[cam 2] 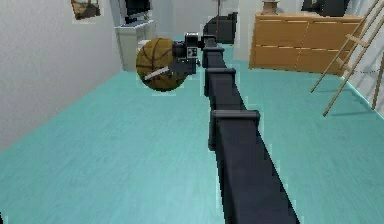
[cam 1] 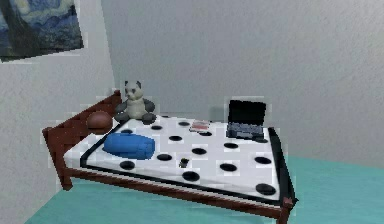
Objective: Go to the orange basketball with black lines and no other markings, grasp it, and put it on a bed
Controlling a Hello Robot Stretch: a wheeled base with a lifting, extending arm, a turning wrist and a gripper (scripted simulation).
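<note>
The orange basketball (cam 2: 157,66) with black lines hangs at the far end of my arm (cam 2: 235,130), clear of the teal floor, so my gripper (cam 2: 172,66) holds it. In the forward view stands a bed (cam 1: 58,152) with a dark red wooden frame and a white cover with black dots, a short way ahead.
On the bed lie a panda plush (cam 1: 135,100), a blue pillow (cam 1: 130,146), a laptop (cam 1: 246,117) and a brown round thing (cam 1: 99,121) by the headboard. A wooden dresser (cam 2: 300,45), a leaning ladder (cam 2: 350,55) and a white cabinet (cam 2: 135,38) stand beyond the arm.
</note>
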